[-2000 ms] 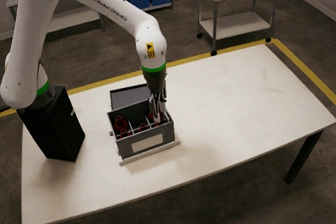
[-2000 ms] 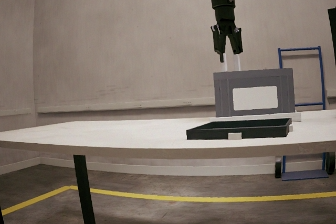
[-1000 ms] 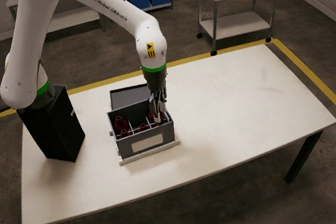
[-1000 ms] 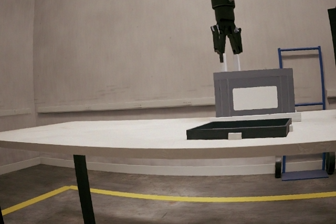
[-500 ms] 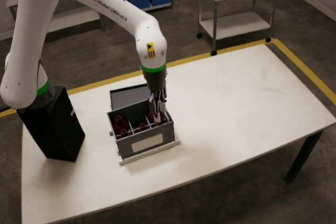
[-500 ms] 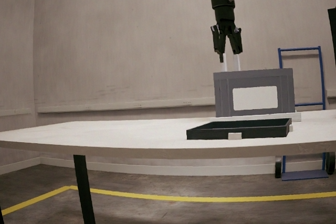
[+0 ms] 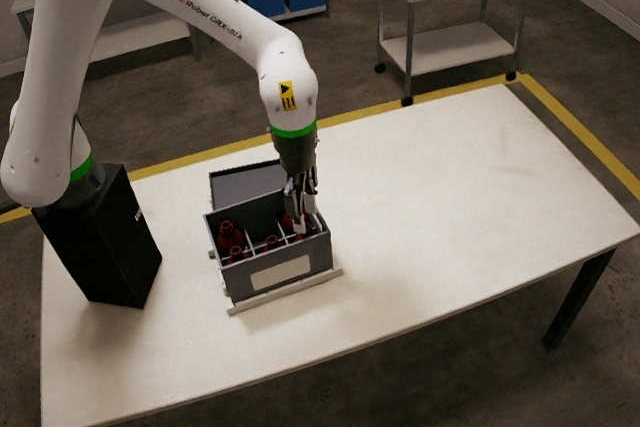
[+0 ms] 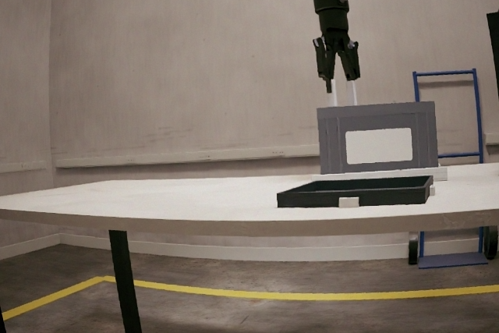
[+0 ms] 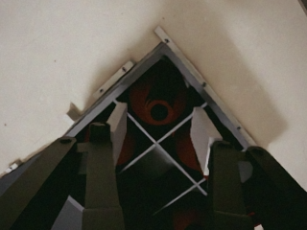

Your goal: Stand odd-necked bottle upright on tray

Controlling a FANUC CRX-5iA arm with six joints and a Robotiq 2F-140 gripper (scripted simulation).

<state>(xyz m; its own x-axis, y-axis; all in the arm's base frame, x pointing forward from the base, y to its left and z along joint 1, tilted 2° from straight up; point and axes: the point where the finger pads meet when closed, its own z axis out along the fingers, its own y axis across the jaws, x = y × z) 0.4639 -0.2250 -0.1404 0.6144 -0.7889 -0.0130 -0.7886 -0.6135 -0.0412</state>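
Top view: grey crate [image 7: 321, 255] [image 8: 330, 142] [image 9: 116, 91] stands on the white table [image 7: 439, 179] [image 8: 181, 196] [image 9: 43, 48], left of the table's middle. The tray [image 7: 245, 187] [image 8: 312, 199] lies on the table at the crate's far side; in the exterior view it is on the near side, dark, low-walled, with no bottle visible on it.

Bottles: five reddish-brown, all in the crate. Far row: one at left [image 7: 227, 238], one at right, partly behind the gripper; the middle compartment shows none. Near row: one each at left [image 7: 236, 252], middle [image 7: 272, 242] and right, the last largely hidden by a finger. Which neck differs: cannot tell.

Gripper [image 7: 304, 215] [image 8: 341, 97] [image 9: 159, 119]: points down over the crate's right end, top view. Fingers spread partway, a gap between the pale pads [image 9: 118, 130], nothing seen pinched. Pad ends pass below the crate's rim in the exterior view, hidden there by the wall.

Wrist view: round mouth of the corner bottle [image 9: 159, 111] visible beyond the pads, thin dividers crossing between them. Contact between pads and bottles: cannot tell.
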